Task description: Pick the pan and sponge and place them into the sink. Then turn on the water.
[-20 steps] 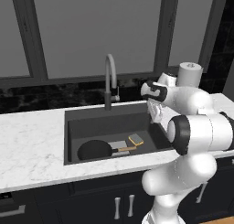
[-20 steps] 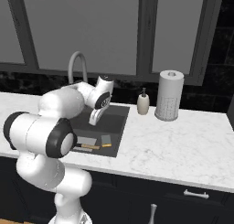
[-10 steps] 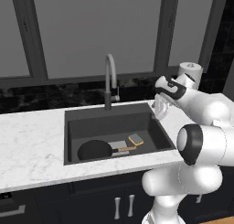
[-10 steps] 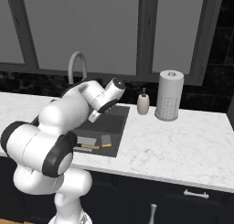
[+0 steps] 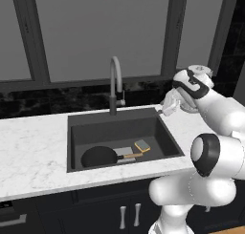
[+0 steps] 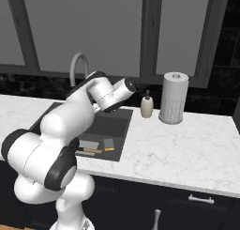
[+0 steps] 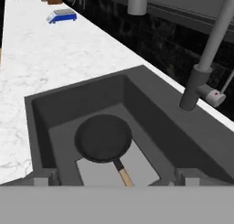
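Note:
The black pan [image 5: 98, 156] lies on the floor of the dark sink [image 5: 76, 132], its wooden handle pointing right over the pale drain plate [image 5: 123, 152]. Just right of the plate, also in the basin, rests the yellow sponge [image 5: 142, 145]. My gripper [image 5: 166, 109] hangs above the sink's back right corner, right of the arched faucet [image 5: 115, 85]. It is open and holds nothing. From the hand I look down on the pan [image 7: 103, 138], with the faucet base and its small lever [image 7: 214, 97] at right. No water runs.
A soap bottle [image 6: 146, 105] and a paper towel roll [image 6: 173, 104] stand on the marble counter right of the sink. A small blue object [image 7: 61, 16] sits far along the counter. Dark windows rise behind the faucet.
The arm's elbow has swung out to the right, and the hand has lifted slightly and turned at the sink's back right corner. Pan and sponge have stayed put.

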